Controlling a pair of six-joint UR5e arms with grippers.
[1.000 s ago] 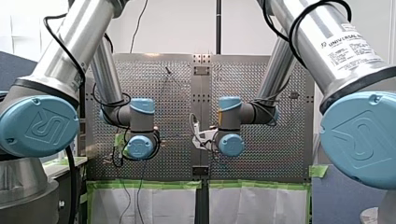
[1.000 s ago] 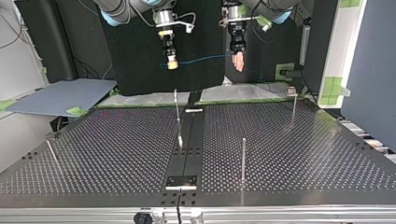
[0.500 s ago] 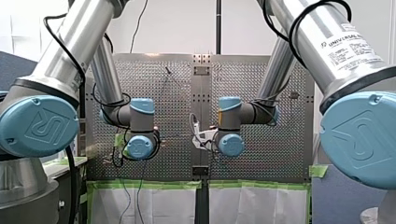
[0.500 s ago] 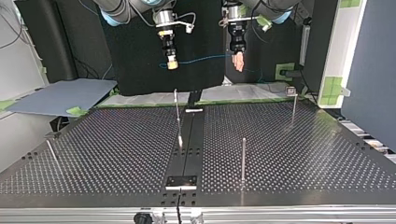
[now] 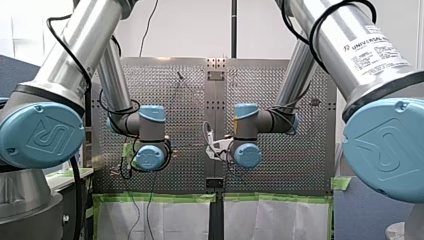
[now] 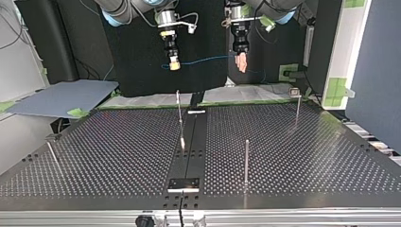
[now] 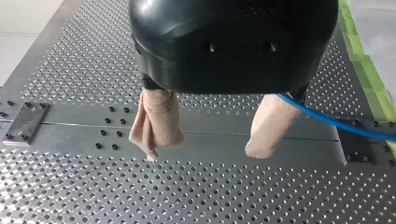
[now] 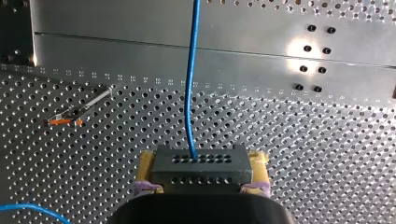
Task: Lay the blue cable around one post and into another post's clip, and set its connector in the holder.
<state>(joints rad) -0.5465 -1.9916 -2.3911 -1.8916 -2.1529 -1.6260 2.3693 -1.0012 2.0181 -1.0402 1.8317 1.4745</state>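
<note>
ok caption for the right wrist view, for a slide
The right gripper clamps the black connector, blue cable running ahead over the perforated table.

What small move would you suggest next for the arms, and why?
Probably lower both arms toward the table: my right end effector is shut on the connector, and the blue cable hangs in the air between it and my left end effector, clear of the posts.

Front, top views face across table [image 6: 307,156]; wrist views close above.
</note>
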